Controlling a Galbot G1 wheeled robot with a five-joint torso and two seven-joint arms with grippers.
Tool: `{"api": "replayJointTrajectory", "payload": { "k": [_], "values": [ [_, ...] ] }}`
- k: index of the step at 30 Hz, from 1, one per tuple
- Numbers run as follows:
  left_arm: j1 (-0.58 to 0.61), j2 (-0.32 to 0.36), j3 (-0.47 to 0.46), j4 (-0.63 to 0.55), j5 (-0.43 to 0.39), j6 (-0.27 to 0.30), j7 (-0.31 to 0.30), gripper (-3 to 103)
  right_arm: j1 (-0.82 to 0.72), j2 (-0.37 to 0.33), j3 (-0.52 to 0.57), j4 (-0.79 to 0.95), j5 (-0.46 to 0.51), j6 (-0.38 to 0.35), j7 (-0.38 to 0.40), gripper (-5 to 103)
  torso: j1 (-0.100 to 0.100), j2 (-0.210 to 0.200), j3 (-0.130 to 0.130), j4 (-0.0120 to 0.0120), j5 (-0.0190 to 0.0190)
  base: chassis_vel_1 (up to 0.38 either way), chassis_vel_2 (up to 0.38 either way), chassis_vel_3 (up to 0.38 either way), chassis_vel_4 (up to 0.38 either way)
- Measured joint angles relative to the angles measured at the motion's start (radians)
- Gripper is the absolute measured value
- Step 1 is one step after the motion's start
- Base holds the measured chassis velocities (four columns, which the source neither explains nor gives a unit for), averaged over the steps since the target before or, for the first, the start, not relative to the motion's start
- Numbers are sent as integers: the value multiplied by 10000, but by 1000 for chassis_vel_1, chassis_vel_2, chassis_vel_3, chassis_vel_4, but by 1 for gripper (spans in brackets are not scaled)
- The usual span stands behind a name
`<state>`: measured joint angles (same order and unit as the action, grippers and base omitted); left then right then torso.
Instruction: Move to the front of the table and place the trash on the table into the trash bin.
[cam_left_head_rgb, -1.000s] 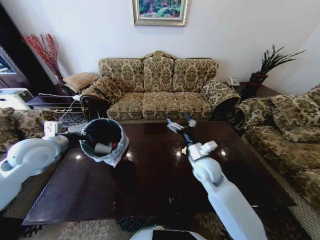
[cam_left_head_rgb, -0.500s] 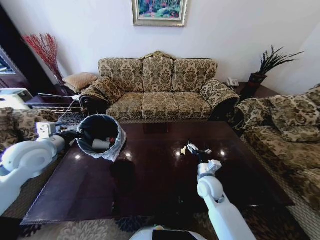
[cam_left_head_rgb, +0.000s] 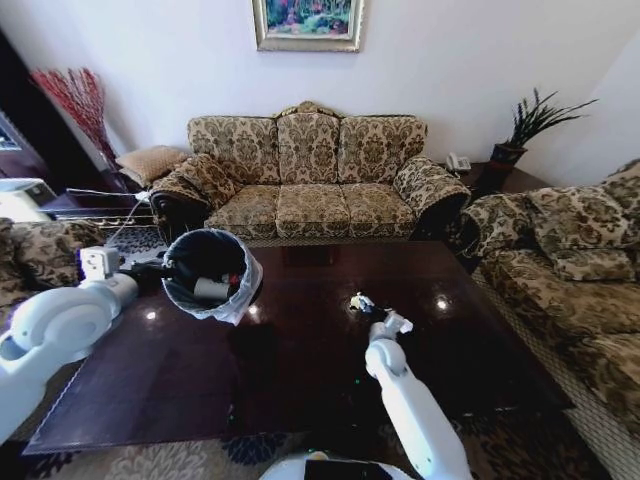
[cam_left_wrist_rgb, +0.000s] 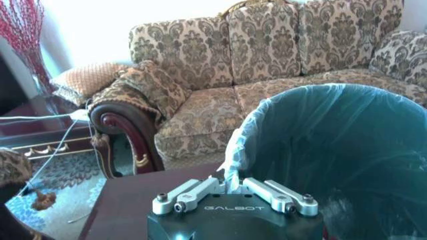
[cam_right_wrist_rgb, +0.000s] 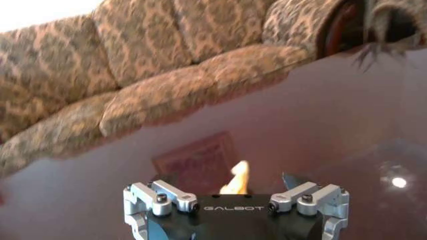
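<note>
Left pincer (cam_left_wrist_rgb: 231, 186) grips the trash bin (cam_left_head_rgb: 209, 273) — right pincer (cam_right_wrist_rgb: 235, 186) spread around trash (cam_right_wrist_rgb: 235, 179).

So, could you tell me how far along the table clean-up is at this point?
Mostly done: a cup and a red item already lie inside the trash bin, whose liner rim the left hand grips. In hand: the right hand is at a small pale scrap. That scrap looks like the last litter left on the table.
</note>
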<state>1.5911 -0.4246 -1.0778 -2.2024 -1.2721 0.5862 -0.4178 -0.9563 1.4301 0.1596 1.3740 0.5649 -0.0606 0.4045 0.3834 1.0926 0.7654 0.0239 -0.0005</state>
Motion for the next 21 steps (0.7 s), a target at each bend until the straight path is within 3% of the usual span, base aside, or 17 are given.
{"api": "replayJointTrajectory", "payload": {
  "k": [4, 10, 15, 21],
  "values": [
    [1, 200, 0, 20, -20, 108, 51, 1, 898, 400, -83, -1168, -105, -113, -113, 100, 0, 0, 0, -11, 8, 0, 0, 0, 0],
    [8, 307, -5, 25, -56, 127, 60, 1, 1730, 693, -124, -2134, -149, -42, -140, 101, 3, -1, 1, -8, 3, 0, 0, 0, 0],
    [6, 335, 18, 48, -62, 127, 59, 1, 2023, 880, -106, -2779, -93, 53, -131, 94, -1, 0, -1, -5, 4, 0, 0, 0, 0],
    [15, 337, 73, 75, -61, 127, 58, 1, 1908, 854, -104, -3000, -62, 244, -59, 76, 0, -1, 0, -9, 4, 0, 0, 0, 0]
  ]
}}
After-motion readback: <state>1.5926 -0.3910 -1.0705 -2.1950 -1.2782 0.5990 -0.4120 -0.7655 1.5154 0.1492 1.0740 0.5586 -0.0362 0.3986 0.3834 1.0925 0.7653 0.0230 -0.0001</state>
